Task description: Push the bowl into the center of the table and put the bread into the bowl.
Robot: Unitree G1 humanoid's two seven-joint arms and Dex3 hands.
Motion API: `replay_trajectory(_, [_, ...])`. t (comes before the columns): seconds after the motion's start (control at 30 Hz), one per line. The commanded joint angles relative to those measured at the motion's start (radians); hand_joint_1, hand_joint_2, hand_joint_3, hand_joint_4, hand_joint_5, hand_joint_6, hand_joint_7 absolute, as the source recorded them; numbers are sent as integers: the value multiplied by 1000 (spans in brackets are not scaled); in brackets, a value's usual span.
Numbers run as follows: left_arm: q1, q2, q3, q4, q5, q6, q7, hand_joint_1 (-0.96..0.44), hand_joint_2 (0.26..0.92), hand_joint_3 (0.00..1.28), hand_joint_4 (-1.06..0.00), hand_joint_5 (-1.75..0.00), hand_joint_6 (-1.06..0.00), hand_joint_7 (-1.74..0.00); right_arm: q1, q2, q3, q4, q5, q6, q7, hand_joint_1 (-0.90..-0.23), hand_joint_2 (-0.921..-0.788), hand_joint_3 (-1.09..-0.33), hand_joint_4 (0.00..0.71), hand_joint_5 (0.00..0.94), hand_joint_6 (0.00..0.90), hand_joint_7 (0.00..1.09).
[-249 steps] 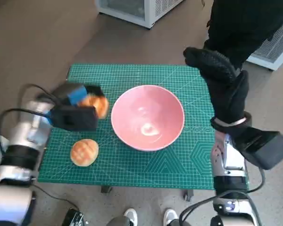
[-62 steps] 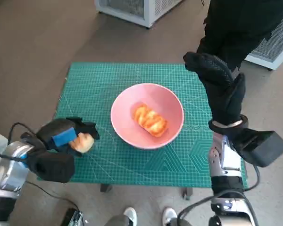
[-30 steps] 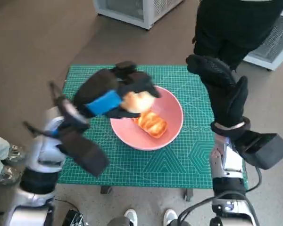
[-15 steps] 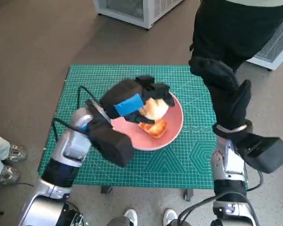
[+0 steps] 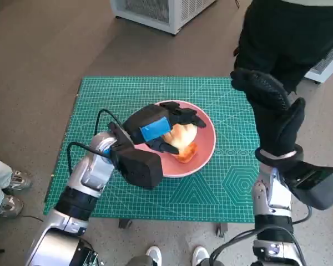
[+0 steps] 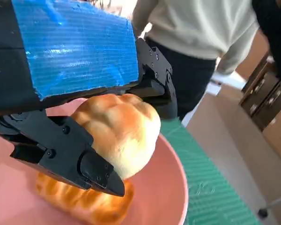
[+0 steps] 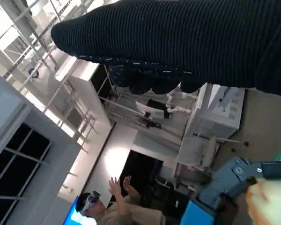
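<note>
A pink bowl (image 5: 206, 144) sits near the middle of the green mat (image 5: 111, 100). My left hand (image 5: 158, 124) reaches over it and holds a round bread roll (image 5: 183, 134) just above the bowl's inside. In the left wrist view the black fingers (image 6: 84, 161) grip that roll (image 6: 124, 131) over the pink bowl (image 6: 164, 187). Under it lies a second, striped orange bread (image 5: 187, 154), also seen as the bread (image 6: 84, 204) in the bowl. My right hand (image 5: 275, 111) is raised above the mat's right edge, fingers together, holding nothing.
A person in dark clothes (image 5: 288, 33) stands beyond the table's far right corner. A white cabinet (image 5: 161, 11) stands on the floor behind the table. A foot in a shoe (image 5: 11, 183) shows at the left. In the right wrist view a person (image 7: 107, 206) sits far off.
My left hand picked up the round roll from the mat's left front, carried it right over the bowl, and now holds it there. The right hand shifted slightly right.
</note>
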Motion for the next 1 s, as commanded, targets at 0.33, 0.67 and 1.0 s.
replay_trajectory(0.33, [41,5,119,-26,-247,-38,-88,-477,872,11,-44,0,-237,-6,22,-4,8,-16,-2,42,-6,-740,-921,-697,219,2,119,492])
replay_trajectory(0.67, [60,-70,245,6,-456,-139,-66,-525,916,62,-42,-5,-264,-19,19,-5,10,-27,-12,52,-13,-738,-921,-698,217,0,121,483])
replay_trajectory(1.0, [91,-219,363,-23,-742,-136,-93,-645,921,303,-58,-11,-240,-16,1,-5,17,-40,-28,83,-43,-741,-921,-698,213,0,130,479])
